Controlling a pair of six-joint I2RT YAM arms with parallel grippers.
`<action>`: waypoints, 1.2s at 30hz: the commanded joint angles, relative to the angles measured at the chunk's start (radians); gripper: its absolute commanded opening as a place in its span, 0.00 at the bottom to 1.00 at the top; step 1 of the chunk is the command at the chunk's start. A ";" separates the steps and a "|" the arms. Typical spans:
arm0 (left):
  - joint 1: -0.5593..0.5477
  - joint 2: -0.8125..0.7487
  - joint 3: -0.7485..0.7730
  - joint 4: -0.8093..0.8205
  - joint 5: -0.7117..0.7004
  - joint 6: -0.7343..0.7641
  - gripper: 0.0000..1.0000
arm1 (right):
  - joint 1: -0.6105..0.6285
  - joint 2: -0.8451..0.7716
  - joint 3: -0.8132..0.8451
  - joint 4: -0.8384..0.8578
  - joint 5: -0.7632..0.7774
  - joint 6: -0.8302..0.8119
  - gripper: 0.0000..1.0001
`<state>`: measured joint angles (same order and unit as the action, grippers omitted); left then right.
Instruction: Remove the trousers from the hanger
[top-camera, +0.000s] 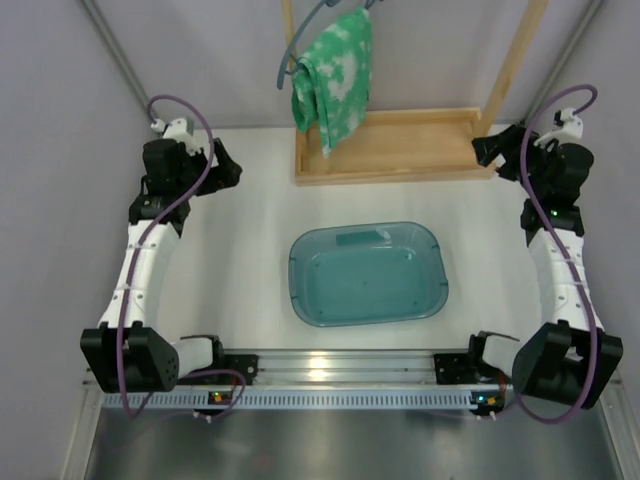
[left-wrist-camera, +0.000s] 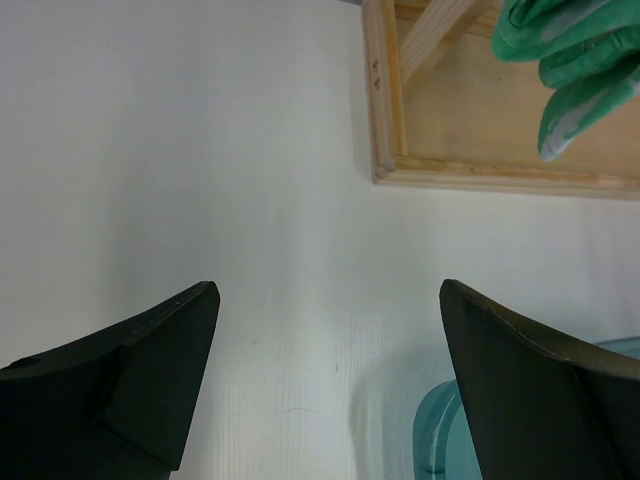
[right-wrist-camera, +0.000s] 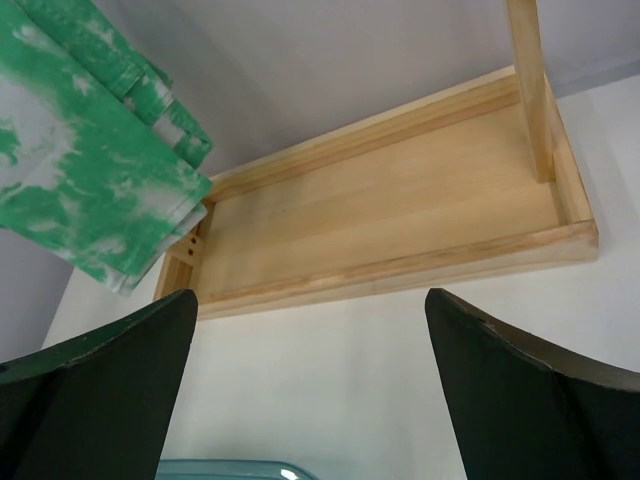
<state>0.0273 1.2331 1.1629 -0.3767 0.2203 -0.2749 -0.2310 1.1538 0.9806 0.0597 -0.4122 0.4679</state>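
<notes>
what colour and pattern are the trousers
Bright green with white tie-dye blotches; the trousers show best in the right wrist view.

A robotics lab test cell: a white table (top-camera: 250, 200) walled by plain grey panels (top-camera: 60, 100), with the left arm (top-camera: 148, 255) and right arm (top-camera: 560, 270), trailing purple cables (top-camera: 185, 100), bolted to a metal rail (top-camera: 340, 365) along its near edge.

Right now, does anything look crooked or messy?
Yes, a little. The trousers hang bunched and slanted from the hanger, above the base of the wooden rack, instead of draped evenly. Nothing looks spilled or broken.
</notes>
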 joint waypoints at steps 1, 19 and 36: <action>0.003 -0.056 -0.005 0.009 -0.099 -0.026 0.98 | 0.009 0.021 0.035 0.042 -0.006 -0.011 0.99; 0.002 0.097 0.614 -0.051 0.189 0.020 0.97 | 0.056 0.037 0.027 0.034 -0.022 -0.101 0.99; -0.245 0.601 1.172 -0.008 0.235 0.089 0.85 | 0.084 -0.063 -0.043 0.023 -0.037 -0.114 1.00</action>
<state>-0.1806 1.8278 2.2795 -0.4286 0.4820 -0.2111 -0.1631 1.1271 0.9360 0.0563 -0.4248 0.3664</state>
